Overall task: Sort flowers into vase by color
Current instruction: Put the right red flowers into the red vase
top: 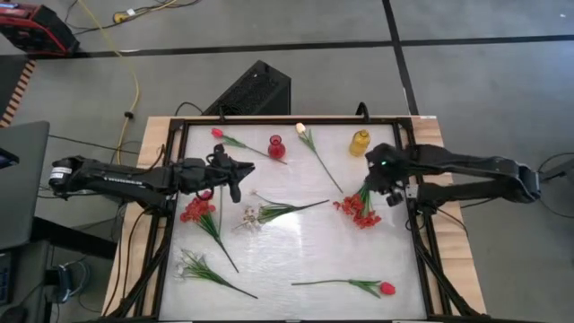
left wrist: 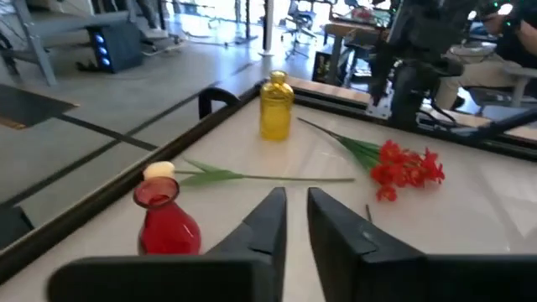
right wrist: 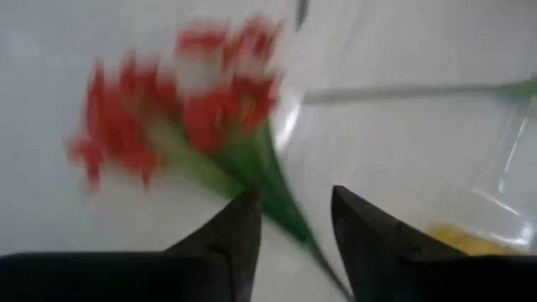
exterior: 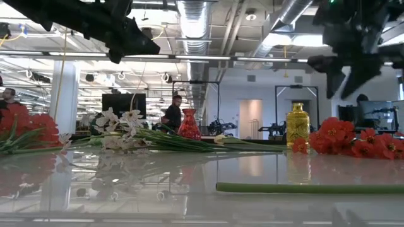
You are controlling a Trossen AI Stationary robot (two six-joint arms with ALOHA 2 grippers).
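Jaws apart, the right gripper hovers right of centre above the red blossom cluster, its stem between them.

Items you cannot fully read: in the right wrist view the red blossom cluster is smeared by blur, its petals running together, and the yellow vase shows only as a sliver cut off behind the right end effector. In the low view the red flowers at the left run past the picture's edge, and the green stem in front leaves at the right with its bloom unseen. In the left wrist view the cream tulip is partly hidden behind the red vase.
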